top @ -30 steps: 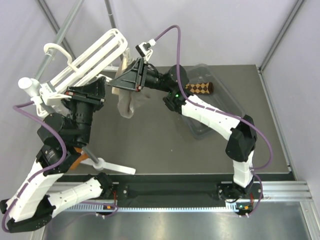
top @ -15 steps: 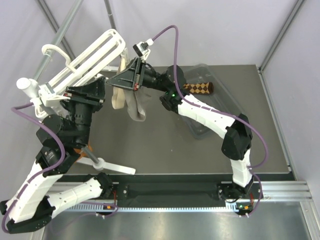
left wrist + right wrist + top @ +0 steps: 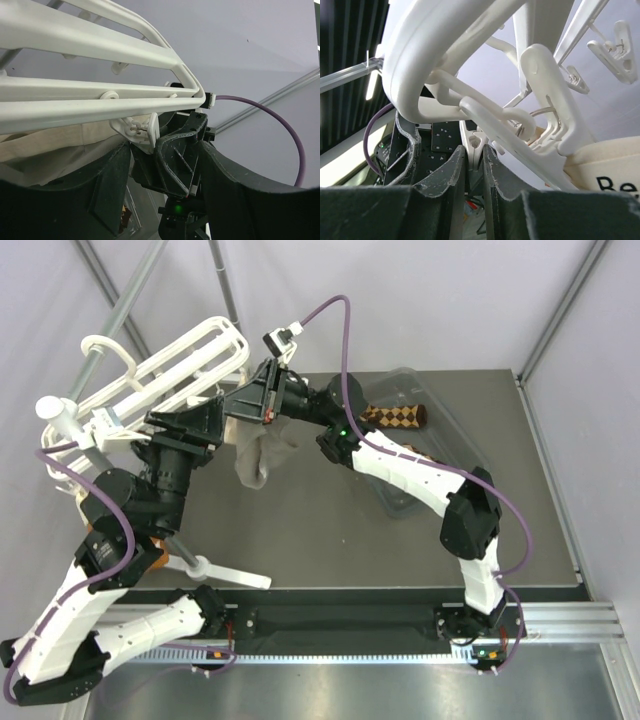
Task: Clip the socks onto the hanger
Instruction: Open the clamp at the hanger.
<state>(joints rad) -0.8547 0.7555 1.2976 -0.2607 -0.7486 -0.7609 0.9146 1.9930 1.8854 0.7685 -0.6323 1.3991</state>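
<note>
Right gripper [image 3: 473, 152], fingers nearly together, sits under the large white plastic drying hanger [image 3: 190, 355] at far left, probably to work a small white clip [image 3: 142, 131]. Left gripper [image 3: 198, 422] gapes wide beside it. One brown argyle sock [image 3: 397, 418] lies in the clear plastic bin [image 3: 450, 432], far right.

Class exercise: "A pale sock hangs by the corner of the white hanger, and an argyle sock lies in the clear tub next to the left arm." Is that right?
Not quite. The top external view shows the clear tub, with the argyle sock in it, next to the right arm, not the left. The pale sock does hang by the corner of the white hanger.
</note>
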